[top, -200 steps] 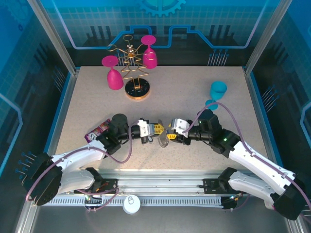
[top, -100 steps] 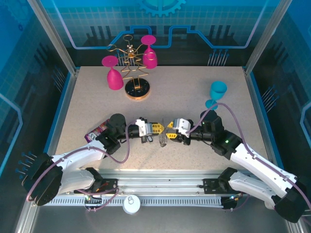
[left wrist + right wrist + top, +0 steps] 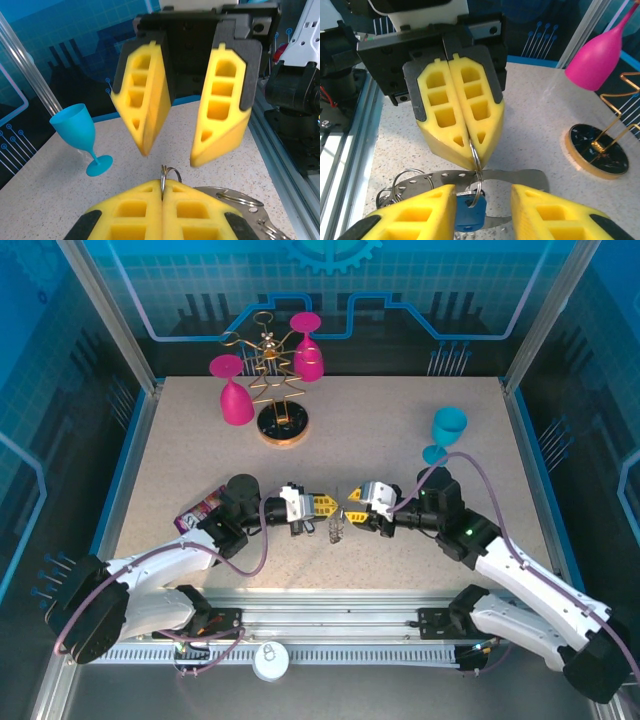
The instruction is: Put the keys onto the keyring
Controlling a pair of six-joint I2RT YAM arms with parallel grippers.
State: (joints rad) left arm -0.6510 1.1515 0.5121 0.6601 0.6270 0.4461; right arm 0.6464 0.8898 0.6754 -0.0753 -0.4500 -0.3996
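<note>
My left gripper [image 3: 320, 506] [image 3: 162, 189] is shut on a small silver split ring [image 3: 476, 152] that sticks up between its yellow pads. From that ring hangs a key with a bright blue head [image 3: 469, 214]. Behind it lies the keyring [image 3: 517, 176], a flat grey metal loop with small holes. My right gripper [image 3: 351, 513] [image 3: 482, 194] faces the left one tip to tip and stands open. The blue key head sits between its fingers, close against the left pad [image 3: 437, 202]. In the left wrist view the right gripper [image 3: 171, 156] hangs open just above the ring [image 3: 165, 175].
A gold wire rack [image 3: 278, 390] with two pink goblets [image 3: 235, 398] stands at the back left. A blue goblet [image 3: 446, 432] stands at the right. A purple packet [image 3: 198, 510] lies beside the left arm. Loose small rings [image 3: 402, 181] hang on the loop's left end.
My right gripper has risen slightly and its jaws have narrowed a little. The left gripper keeps its grip on the ring and has hardly moved.
</note>
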